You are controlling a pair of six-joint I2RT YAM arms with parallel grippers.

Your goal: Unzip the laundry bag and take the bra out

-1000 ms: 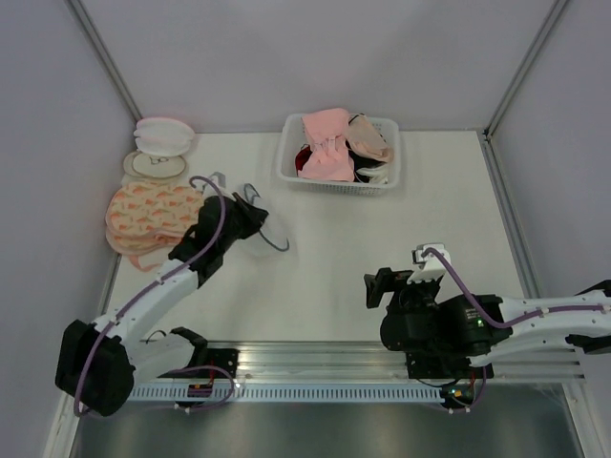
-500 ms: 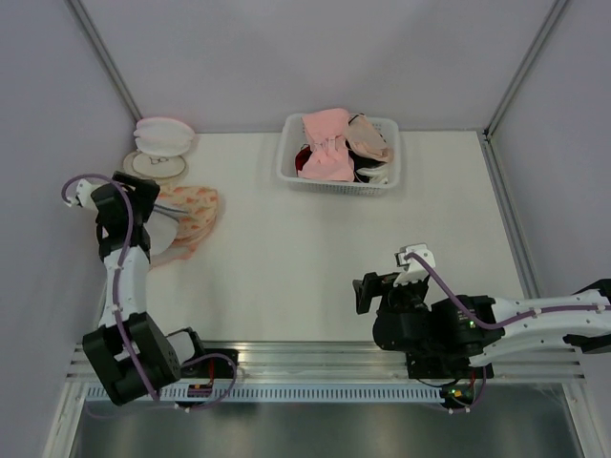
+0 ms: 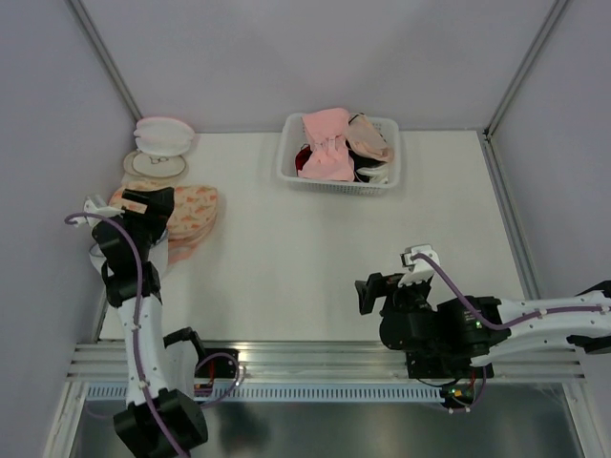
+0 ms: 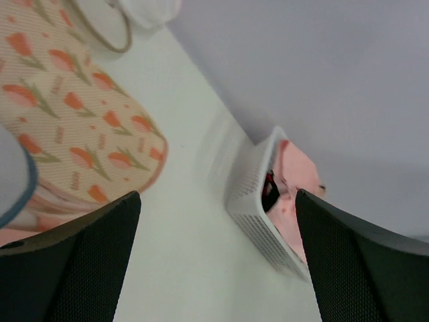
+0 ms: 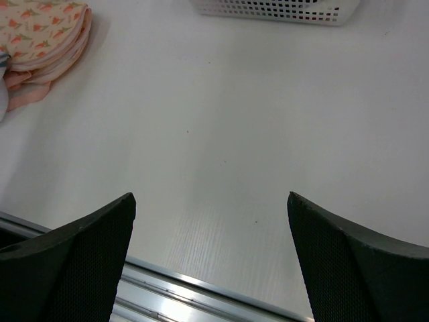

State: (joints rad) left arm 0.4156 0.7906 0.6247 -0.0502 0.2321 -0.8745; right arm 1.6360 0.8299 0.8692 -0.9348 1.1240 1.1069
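Note:
Only a grey-white edge with a dark rim shows of the laundry bag [image 4: 9, 180], at the far left of the left wrist view, beside the patterned bags. A sliver of it [image 5: 3, 90] also reaches the right wrist view; from above my left arm covers it. A beige garment, the bra [image 3: 370, 141], lies in the white basket [image 3: 286, 168] at the back. My left gripper [image 3: 153, 212] hovers over the patterned bags, open and holding nothing [image 4: 218, 268]. Open and empty too, my right gripper [image 3: 370, 289] hangs over bare table near the front rail [image 5: 211, 261].
Flat pink-orange patterned bags [image 3: 194, 210] are stacked at the left. Behind them in the back left corner sit white-and-pink discs [image 3: 162, 134]. The basket wall [image 4: 258, 221] holds pink and black garments. Grey walls close in the table on three sides, and a metal rail [image 5: 201, 288] runs along the front.
My left arm swung from the table's middle to the far left with the laundry bag, then its jaws opened and let it go by the patterned bags. The right gripper shifted slightly.

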